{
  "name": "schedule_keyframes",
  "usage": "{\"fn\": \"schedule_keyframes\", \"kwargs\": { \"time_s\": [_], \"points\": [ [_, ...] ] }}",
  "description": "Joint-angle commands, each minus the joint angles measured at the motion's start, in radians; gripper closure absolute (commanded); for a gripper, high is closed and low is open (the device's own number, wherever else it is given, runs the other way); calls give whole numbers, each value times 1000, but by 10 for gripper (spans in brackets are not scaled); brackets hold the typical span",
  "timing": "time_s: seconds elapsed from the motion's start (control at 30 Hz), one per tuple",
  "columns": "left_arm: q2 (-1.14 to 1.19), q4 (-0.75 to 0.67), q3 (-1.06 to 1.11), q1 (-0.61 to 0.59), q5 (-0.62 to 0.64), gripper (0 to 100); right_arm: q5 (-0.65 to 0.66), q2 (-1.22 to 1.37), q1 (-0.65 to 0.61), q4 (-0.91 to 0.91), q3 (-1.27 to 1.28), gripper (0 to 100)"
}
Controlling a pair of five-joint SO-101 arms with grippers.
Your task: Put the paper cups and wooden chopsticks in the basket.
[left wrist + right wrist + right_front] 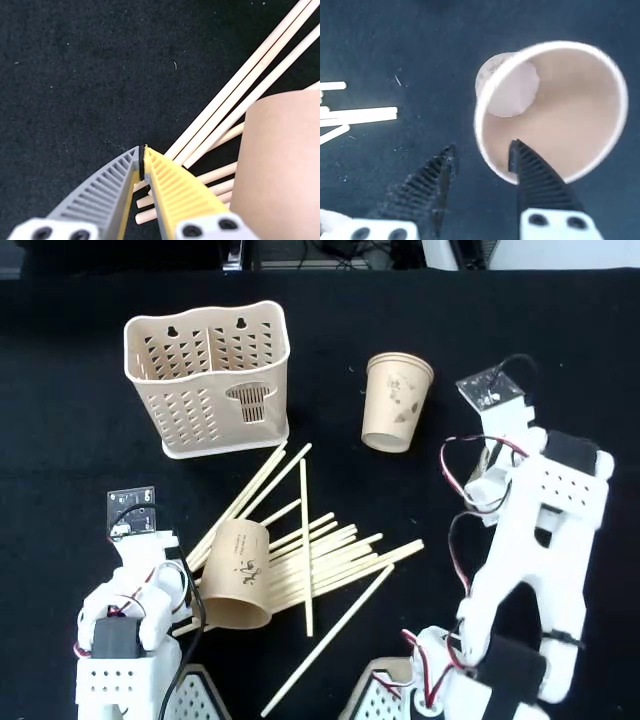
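One paper cup [238,573] is lying on its side across the wooden chopsticks [330,558], with its base pointing toward the basket [208,375] and its mouth toward the arms. The chopsticks are fanning out diagonally. The second cup [397,400] is standing mouth up on open counter [80,440] beside the basket. The right jaws are about half open and gripping nothing, one tip over that cup's mouth and the other outside. The left jaws are pressing together, empty, at the chopstick ends.

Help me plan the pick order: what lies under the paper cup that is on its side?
Wooden chopsticks pass beneath the tipped cup, and their ends stick out on both sides of it. The cup covers their middle stretches, so how many it rests on cannot be counted.
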Motion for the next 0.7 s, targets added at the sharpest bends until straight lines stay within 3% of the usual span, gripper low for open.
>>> {"fn": "schedule_keyframes", "kwargs": {
  "time_s": [0.0, 0.17, 0.37, 0.53, 0.67],
  "points": [
    [-5, 5, 16, 4, -2, 968, 5, -76, -12, -11, -4, 804],
    [-5, 5, 16, 4, -2, 968, -23, -157, -38, -12, -41, 804],
    [-5, 5, 16, 5, -2, 968, -292, -197, -133, 5, -266, 804],
    [-5, 5, 16, 4, -2, 968, -381, 5, -279, 40, -478, 804],
    [-5, 5, 16, 4, -2, 968, -382, 245, -304, 5, -664, 804]
  ]
}}
